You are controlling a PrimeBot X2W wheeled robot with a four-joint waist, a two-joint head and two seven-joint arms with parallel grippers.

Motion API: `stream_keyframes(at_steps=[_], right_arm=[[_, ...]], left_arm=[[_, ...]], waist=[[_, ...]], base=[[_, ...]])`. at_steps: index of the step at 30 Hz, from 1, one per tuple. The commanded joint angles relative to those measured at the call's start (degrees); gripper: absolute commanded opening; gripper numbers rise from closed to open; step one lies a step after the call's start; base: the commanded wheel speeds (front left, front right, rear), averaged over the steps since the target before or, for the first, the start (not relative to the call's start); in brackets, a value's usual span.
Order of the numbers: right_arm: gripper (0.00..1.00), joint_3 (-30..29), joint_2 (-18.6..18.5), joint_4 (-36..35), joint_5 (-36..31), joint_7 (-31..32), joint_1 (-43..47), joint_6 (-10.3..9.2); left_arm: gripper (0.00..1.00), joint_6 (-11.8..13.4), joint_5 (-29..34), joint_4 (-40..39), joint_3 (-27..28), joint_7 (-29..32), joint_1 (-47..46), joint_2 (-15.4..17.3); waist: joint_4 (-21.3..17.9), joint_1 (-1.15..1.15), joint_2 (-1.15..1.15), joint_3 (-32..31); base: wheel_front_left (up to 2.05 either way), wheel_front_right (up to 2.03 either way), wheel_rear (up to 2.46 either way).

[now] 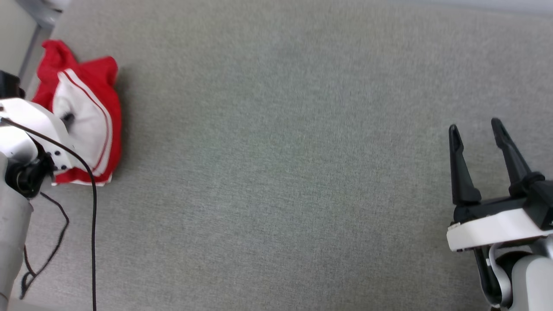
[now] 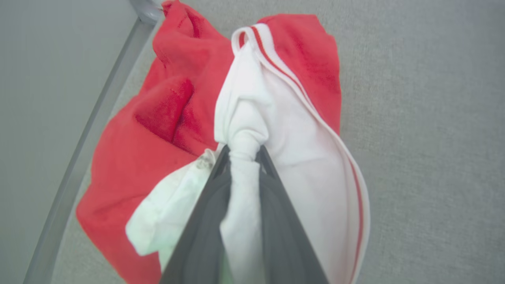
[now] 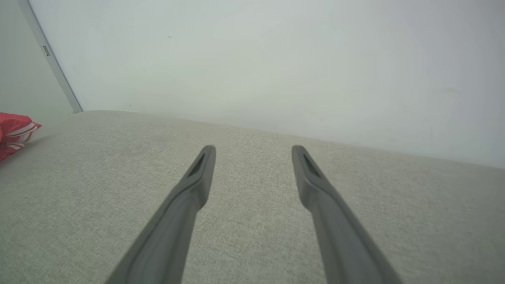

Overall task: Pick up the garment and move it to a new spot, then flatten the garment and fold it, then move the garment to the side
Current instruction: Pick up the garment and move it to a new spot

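Out at ten o'clock on the grey woven surface (image 1: 276, 172) lies the crumpled red jersey shirt (image 1: 90, 116) with white, stripe-trimmed sleeves. My left gripper (image 2: 242, 152) is pinched tight on a bunch of its white sleeve. At four o'clock my right gripper (image 1: 474, 127) hovers above the surface, fingers spread wide.

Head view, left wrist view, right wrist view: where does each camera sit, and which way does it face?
Head view: from the robot's head, down at the grey fabric surface; shows the left arm and the open right end effector.
Left wrist view: on the left wrist, along the left end effector, closed on white cloth of the jersey.
Right wrist view: on the right wrist, low across the surface toward a wall; own fingers apart.
Shared: all three show the jersey.
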Motion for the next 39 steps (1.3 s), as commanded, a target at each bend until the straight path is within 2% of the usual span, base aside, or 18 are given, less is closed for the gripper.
stream_keyframes(at_steps=[1,6,11,17,21,27,34,39], right_arm=[[1.00,-0.29,0.02,0.50,0.88,-0.51,1.14,-0.02],[1.00,-0.76,0.03,2.58,2.46,-1.45,4.29,-0.02],[1.00,-1.09,0.03,3.73,4.46,-1.71,7.48,-0.02],[1.00,-1.22,0.03,4.02,4.98,-1.08,10.23,-0.02],[1.00,-0.92,0.03,3.59,4.25,-0.44,11.43,-0.02],[1.00,-1.09,0.03,2.81,4.06,0.31,12.56,-0.02],[1.00,-2.15,0.02,2.24,5.03,0.82,13.54,-0.02],[1.00,-1.79,0.03,2.36,5.62,0.76,13.30,-0.02]], left_arm=[[0.00,0.44,1.05,0.15,-0.14,-2.75,-0.98,0.17],[0.00,1.03,4.73,0.10,-1.25,-12.86,-0.94,0.15],[0.00,3.22,7.76,-0.44,-2.46,-21.72,0.27,-0.75],[0.00,4.13,9.73,-2.59,-4.03,-27.61,1.63,-3.06],[0.00,4.60,10.19,-5.54,-5.27,-28.75,2.93,-5.44],[0.00,4.40,9.63,-9.33,-7.47,-26.48,6.20,-8.61],[0.00,4.24,9.07,-17.34,-12.46,-23.42,12.92,-15.14],[0.00,3.06,8.62,-20.43,-17.21,-21.21,17.76,-19.70]], waist=[[0.54,0.00,0.00,-4.09],[0.42,0.00,0.00,-10.64],[-0.87,0.00,0.00,-16.16],[-3.69,0.00,0.00,-20.66],[-6.52,0.00,0.00,-22.25],[-10.69,0.00,0.00,-23.19],[-17.53,0.00,0.00,-22.12],[-21.30,0.00,0.00,-20.21]], base=[[0.00,0.00,0.00],[0.00,0.00,0.00],[0.00,0.00,0.00],[0.00,0.00,0.00],[0.00,0.00,0.00],[0.00,0.00,0.00],[0.00,0.00,0.00],[0.00,0.00,0.00]])
